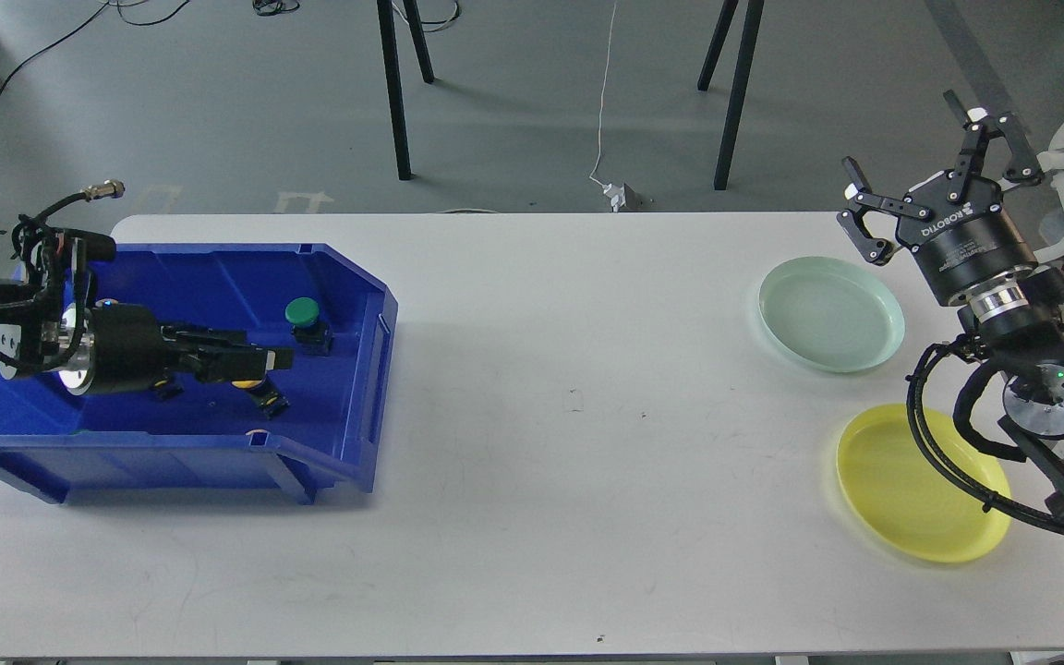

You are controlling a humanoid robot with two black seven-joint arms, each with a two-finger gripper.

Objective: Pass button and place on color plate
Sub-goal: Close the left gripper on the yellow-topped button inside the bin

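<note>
A blue bin stands at the table's left. In it, a green button stands near the right wall. My left gripper reaches into the bin from the left, right over a yellow button, of which a sliver and the black base show. Its fingers overlap, so I cannot tell how they stand. The other buttons are hidden under the arm. My right gripper is open and empty, raised behind the pale green plate. A yellow plate lies at the front right.
The white table carries only the bin and the two plates. My right arm's cables hang over the yellow plate's right side. Stand legs rise from the floor behind the table.
</note>
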